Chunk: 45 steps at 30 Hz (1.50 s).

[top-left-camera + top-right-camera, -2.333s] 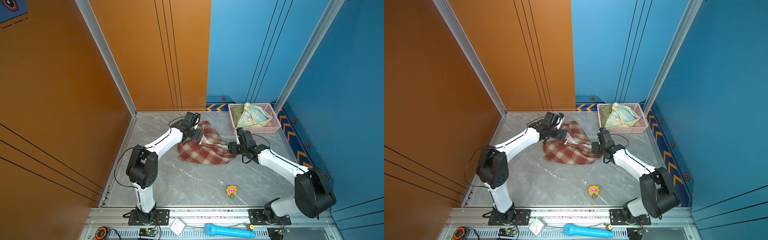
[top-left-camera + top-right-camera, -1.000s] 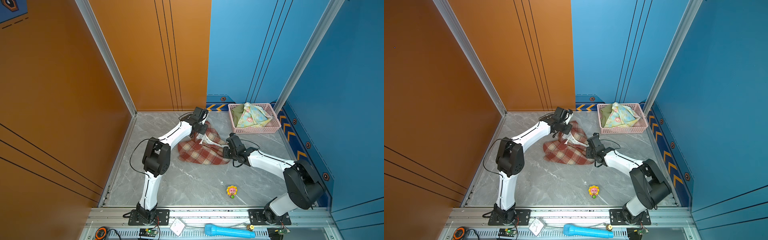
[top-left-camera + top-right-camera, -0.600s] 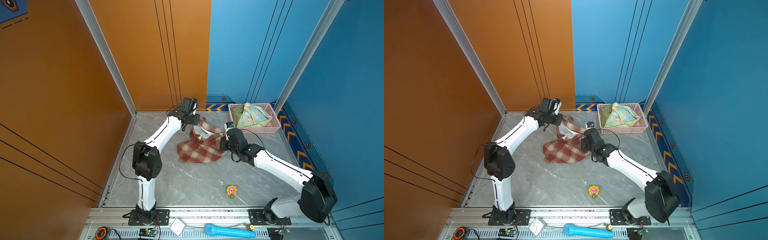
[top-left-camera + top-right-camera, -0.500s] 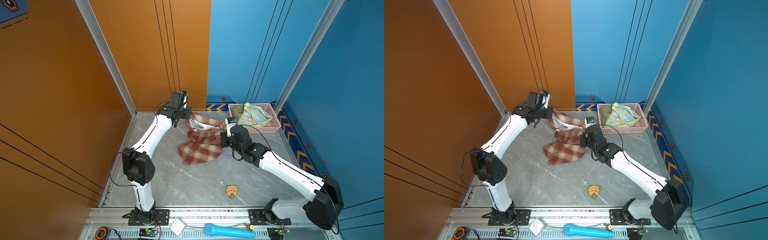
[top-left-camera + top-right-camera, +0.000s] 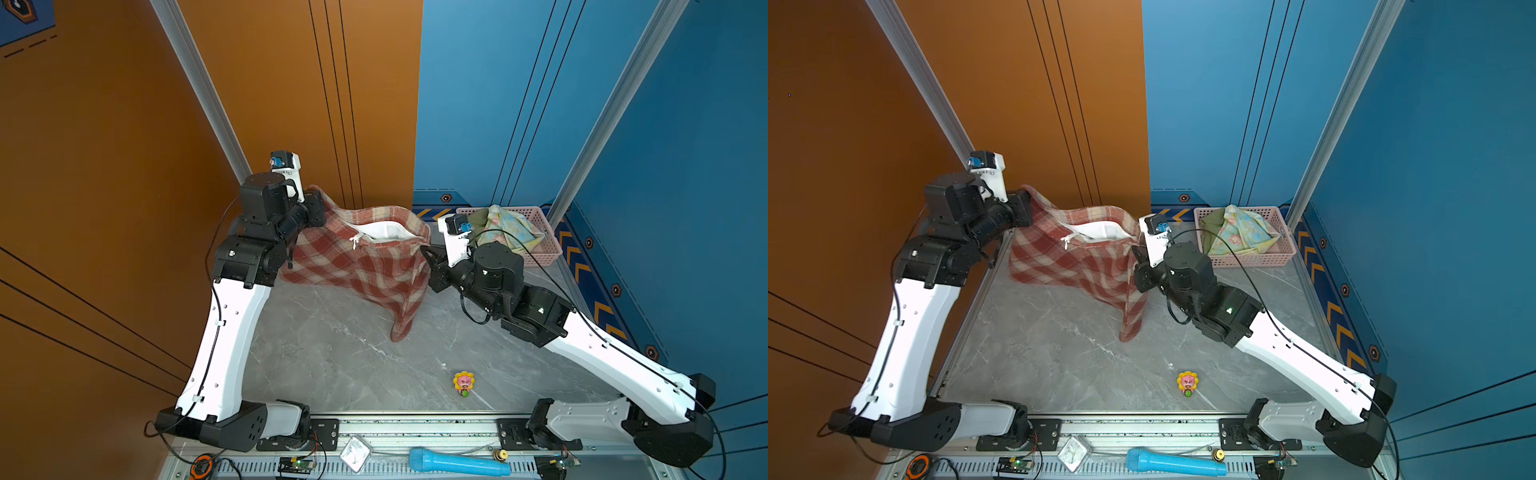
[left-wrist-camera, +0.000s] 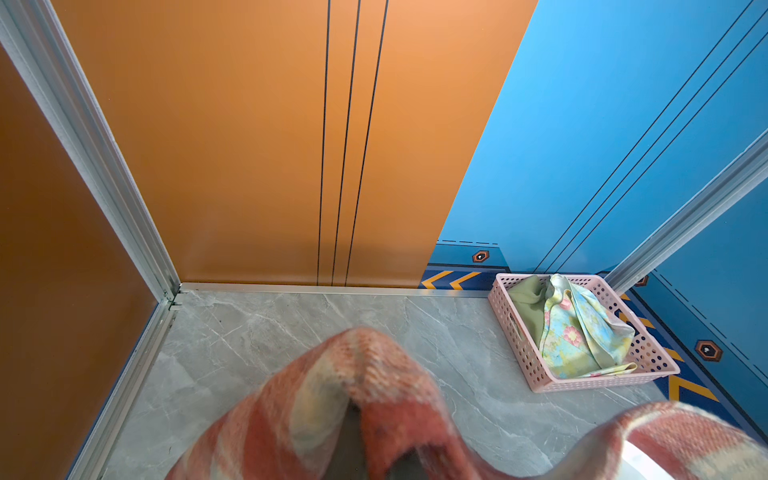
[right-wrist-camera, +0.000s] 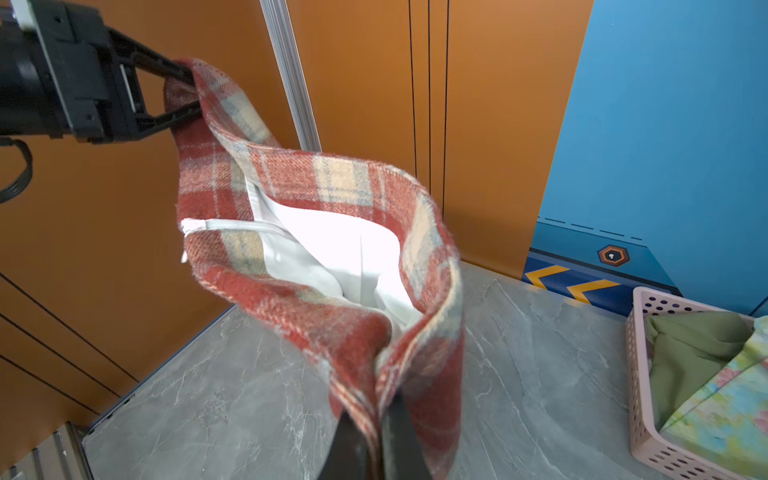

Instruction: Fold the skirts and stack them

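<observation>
Jaws, left and right alike, are clamped on the waistband of the plaid skirt [image 5: 357,270], holding it stretched above the desk [image 5: 332,370]. Pink basket [image 5: 1250,260] at the far right corner contains the floral skirt [image 5: 1237,235], lying over the olive skirt [image 5: 1212,220].

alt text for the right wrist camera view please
A plaid skirt is held up over a grey table, its waist gripped by the left pincer at one end and the right pincer at the other, white lining showing. A pink basket nearby holds a green skirt and a floral skirt.
</observation>
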Motion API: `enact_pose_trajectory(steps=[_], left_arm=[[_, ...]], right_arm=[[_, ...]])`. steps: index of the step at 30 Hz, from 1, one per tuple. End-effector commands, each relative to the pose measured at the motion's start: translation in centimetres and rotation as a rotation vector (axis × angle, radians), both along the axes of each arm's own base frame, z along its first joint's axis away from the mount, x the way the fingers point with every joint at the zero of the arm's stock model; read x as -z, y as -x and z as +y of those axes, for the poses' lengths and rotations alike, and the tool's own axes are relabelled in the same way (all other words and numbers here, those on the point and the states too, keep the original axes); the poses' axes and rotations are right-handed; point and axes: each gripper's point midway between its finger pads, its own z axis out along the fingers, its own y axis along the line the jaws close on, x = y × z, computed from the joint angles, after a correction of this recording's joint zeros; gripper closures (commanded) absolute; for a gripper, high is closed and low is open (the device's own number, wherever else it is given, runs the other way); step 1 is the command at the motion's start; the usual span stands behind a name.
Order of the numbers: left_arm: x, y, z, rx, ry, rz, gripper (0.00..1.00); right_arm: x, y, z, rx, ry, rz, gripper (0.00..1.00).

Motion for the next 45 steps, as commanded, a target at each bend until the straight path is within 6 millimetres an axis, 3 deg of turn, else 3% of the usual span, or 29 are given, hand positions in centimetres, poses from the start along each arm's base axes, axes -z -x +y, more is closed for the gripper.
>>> enact_pose_trajectory(steps=[1,5,10,11,14,16,19,22,28,32,38,45], left_arm=[[0.2,-0.8,1.1,-0.056,-0.016,0.013,1.00],[3.7,-5.4,1.3,-0.065,-0.011,0.113,1.00],[11.1,-13.9,0.5,-0.054,-0.024,0.272,0.97],[13.1,-15.7,0.3,-0.051,-0.023,0.317,0.85],[17.6,-19.4,-0.4,-0.034,-0.010,0.429,0.37],[19.3,-20.4,-0.7,-0.029,-0.009,0.470,0.26],[20.9,-20.6,-0.2,-0.048,-0.026,0.504,0.18],[22.5,-19.8,1.1,-0.083,-0.034,0.558,0.16],[25.9,-15.9,2.7,-0.138,-0.089,0.686,0.15],[27.8,-12.7,3.2,-0.152,-0.119,0.763,0.15],[29.7,-8.6,3.9,-0.169,-0.137,0.831,0.15],[31.1,-6.0,3.4,-0.168,-0.096,0.840,0.15]], right_arm=[[-1.7,-1.2,-2.4,0.008,-0.117,0.069,1.00],[1.8,-8.2,-4.7,0.041,-0.236,0.227,1.00],[8.8,-18.4,-4.0,0.039,-0.303,0.389,1.00],[10.6,-20.3,-3.7,0.053,-0.283,0.414,0.89],[14.7,-24.2,-4.4,0.127,-0.244,0.487,0.33],[16.2,-24.8,-5.5,0.184,-0.197,0.507,0.15],[17.8,-23.4,-6.5,0.223,-0.107,0.537,0.08],[19.8,-20.2,-7.2,0.263,0.008,0.567,0.09],[26.1,-12.2,-7.2,0.305,0.155,0.693,0.15],[30.5,-8.2,-6.5,0.301,0.238,0.784,0.23],[35.3,-4.7,-6.2,0.304,0.336,0.878,0.38],[38.9,-2.7,-5.8,0.300,0.405,0.939,0.53]])
